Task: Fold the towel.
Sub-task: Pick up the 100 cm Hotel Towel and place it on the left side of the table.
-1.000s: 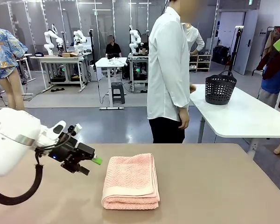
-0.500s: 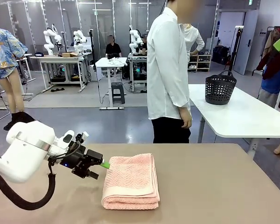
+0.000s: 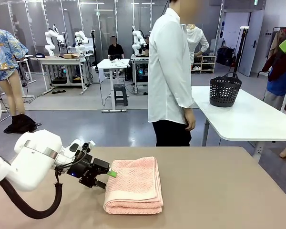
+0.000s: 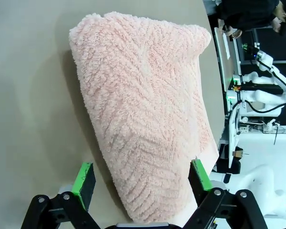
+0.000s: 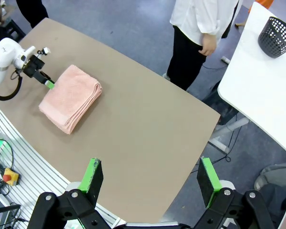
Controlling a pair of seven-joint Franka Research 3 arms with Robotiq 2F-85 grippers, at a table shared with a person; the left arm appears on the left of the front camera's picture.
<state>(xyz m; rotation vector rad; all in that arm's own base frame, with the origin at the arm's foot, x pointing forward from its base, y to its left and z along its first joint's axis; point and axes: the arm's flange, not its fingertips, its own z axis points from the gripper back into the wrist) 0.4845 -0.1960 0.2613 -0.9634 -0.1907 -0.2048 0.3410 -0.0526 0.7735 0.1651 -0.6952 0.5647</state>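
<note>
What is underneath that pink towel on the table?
The folded towel lies straight on the tan table, its stacked layers showing along the near edge. Whatever might sit between the layers or beneath them is covered. Nothing lies on top.

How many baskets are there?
1. A black basket stands on the white table behind the person, to the right. Others may be hidden.

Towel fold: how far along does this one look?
Done: the salmon-pink terry-cloth towel already lies in a compact, layered stack on the tan table. In hand: the left end effector is open at the towel's left edge, its green pads straddling a corner without pinching it. The right end effector is open, high above the table. Left: probably one more fold, or just tidying.
</note>
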